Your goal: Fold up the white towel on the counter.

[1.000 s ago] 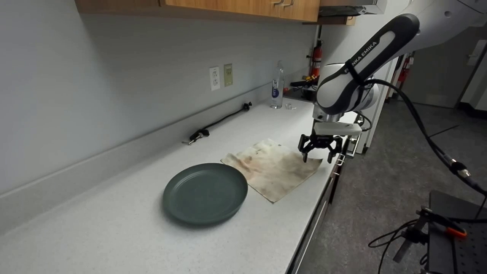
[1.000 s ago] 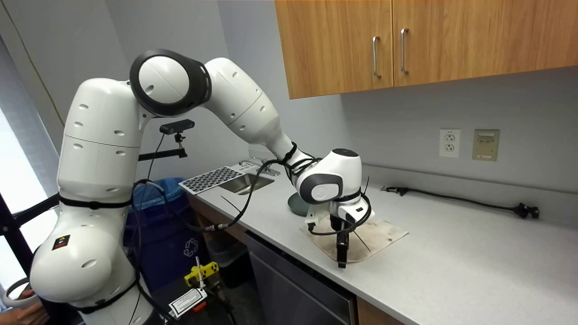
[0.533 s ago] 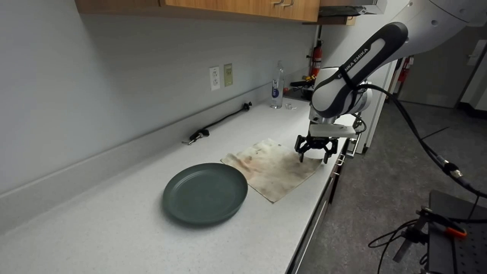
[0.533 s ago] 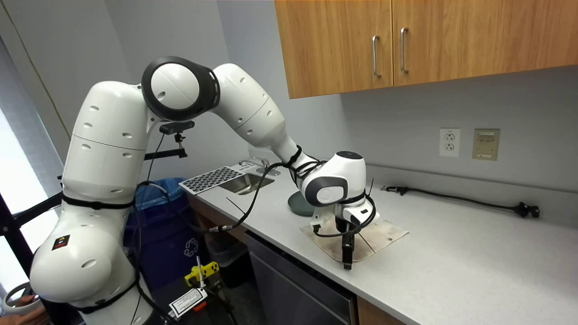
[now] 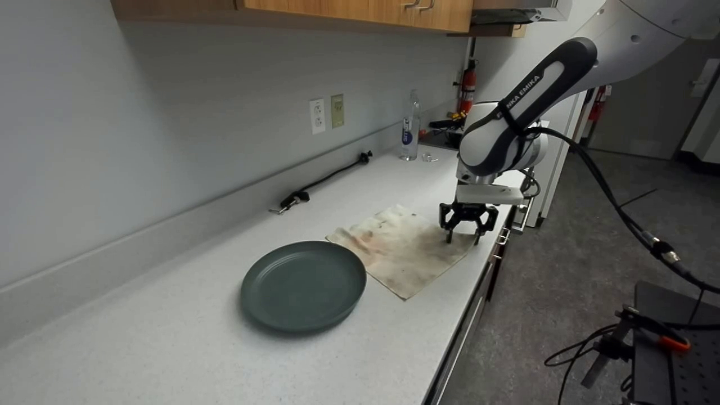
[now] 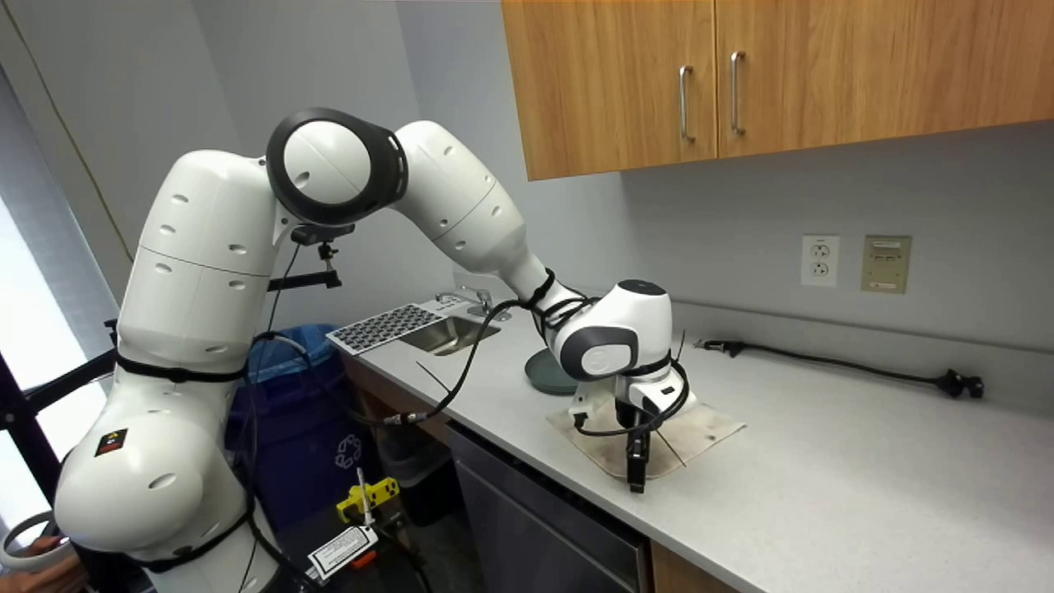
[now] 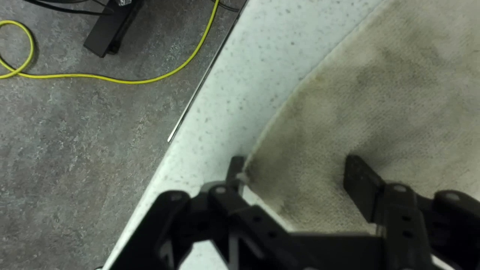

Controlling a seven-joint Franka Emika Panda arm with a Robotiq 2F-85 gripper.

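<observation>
White towel (image 5: pixel 402 253), stained brown, lying flat on the counter (image 5: pixel 169 349), centre of an exterior view. Gripper (image 5: pixel 463 241), black, fingers spread, astride the towel's right-hand corner. Arm (image 5: pixel 537 93), upper right, lettered "NKA EMIKA", preceding letters crossed by a black strap (image 5: pixel 511 118). Bottle (image 5: pixel 414 109), clear, upright, upper centre, label (image 5: pixel 407 130) apparently "smart". Bin (image 6: pixel 288 432), blue, recycling mark (image 6: pixel 348 451), lower left of an exterior view.

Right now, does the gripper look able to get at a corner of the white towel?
Likely yes: the gripper is open at the white towel, its jaws astride one corner; nothing visible blocks it, and the dark green plate lies clear of that corner. Contact is unclear.
</observation>
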